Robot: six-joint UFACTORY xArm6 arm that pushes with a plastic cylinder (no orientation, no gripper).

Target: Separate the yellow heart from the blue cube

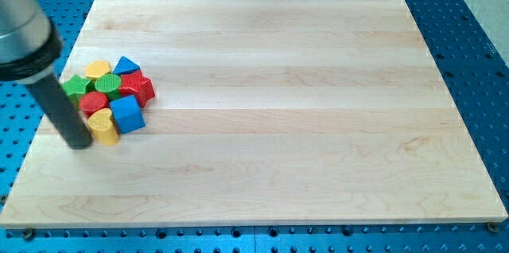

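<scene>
The yellow heart (103, 126) lies at the lower left of a block cluster on the wooden board (278, 110), touching the blue cube (128, 114) on its right. My tip (79, 143) is on the board just left of the yellow heart, touching or nearly touching it. The dark rod rises from the tip toward the view's upper left.
The cluster also holds a red cylinder (93, 102), a red star (137, 87), a green cylinder (108, 85), a green star (77, 87), a yellow block (99, 69) and a blue triangle (126, 65). The board's left edge is close to the tip.
</scene>
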